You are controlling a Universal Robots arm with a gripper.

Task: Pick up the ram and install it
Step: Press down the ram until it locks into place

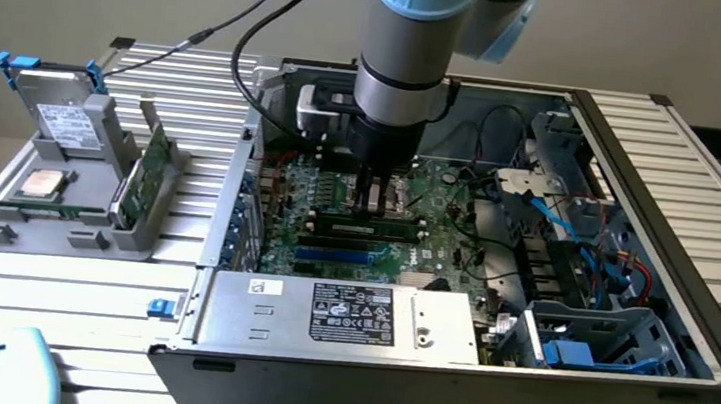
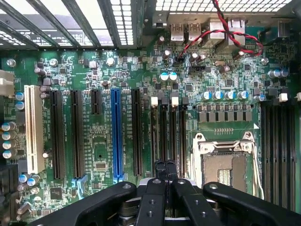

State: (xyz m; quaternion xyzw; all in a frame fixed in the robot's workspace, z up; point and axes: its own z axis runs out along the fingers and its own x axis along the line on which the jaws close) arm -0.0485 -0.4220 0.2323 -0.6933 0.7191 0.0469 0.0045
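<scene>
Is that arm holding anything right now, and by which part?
Nothing seems held: the shut end effector sits over the ram in its slot.

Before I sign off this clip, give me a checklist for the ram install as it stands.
1. Claw shut: ok.
2. Claw over the memory slots on the motherboard: ok.
3. Ram lying along a slot just below the claw, in the exterior view: ok.
4. Ram pressed fully home: cannot tell.
5. White slot latches locked: cannot tell.
6. Red and black cable away from the claw: ok.
</scene>
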